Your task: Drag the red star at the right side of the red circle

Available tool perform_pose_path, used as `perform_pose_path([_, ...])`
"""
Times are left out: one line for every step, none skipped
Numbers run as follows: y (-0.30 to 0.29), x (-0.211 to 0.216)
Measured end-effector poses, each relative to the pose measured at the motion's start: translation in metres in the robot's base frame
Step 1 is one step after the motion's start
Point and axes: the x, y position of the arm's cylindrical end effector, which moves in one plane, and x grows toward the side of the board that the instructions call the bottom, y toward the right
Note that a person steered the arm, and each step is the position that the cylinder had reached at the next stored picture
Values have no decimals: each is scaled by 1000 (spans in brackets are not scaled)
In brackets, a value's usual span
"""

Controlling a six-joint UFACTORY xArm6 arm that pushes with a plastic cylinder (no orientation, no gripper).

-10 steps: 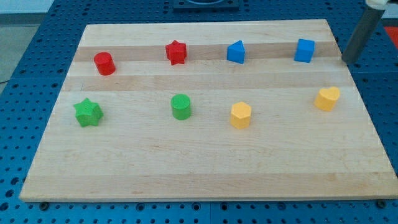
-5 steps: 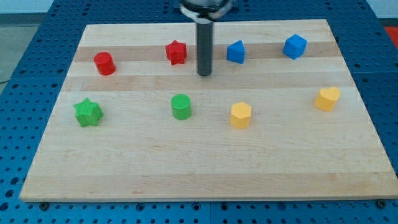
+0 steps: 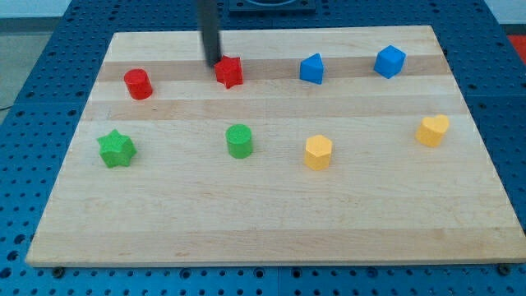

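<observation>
At the view's left stand the red circle (image 3: 138,84) and, at about 7 o'clock from it, the green star (image 3: 116,149). Next comes my tip (image 3: 212,62), touching or almost touching the red star (image 3: 230,72) at its 10 o'clock side. There is no claw on this arm, only the rod, so nothing is held or can be held. The red star lies to the view's right of the red circle, with a clear gap between them.

From this side, a push would send the star toward 4 o'clock, away from the circle, in my judgement. The tip must first go around to the star's 3 o'clock side. The star's points may also make it turn and slip off the rod.

Further right are the green circle (image 3: 239,141), the yellow hexagon (image 3: 318,152), two blue blocks (image 3: 311,69) (image 3: 389,62) and the yellow heart (image 3: 432,130).
</observation>
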Motion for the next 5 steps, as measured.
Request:
perform_pose_path([-26, 22])
perform_pose_path([-26, -24])
perform_pose_path([-6, -39])
perform_pose_path([44, -39])
perform_pose_path([56, -20])
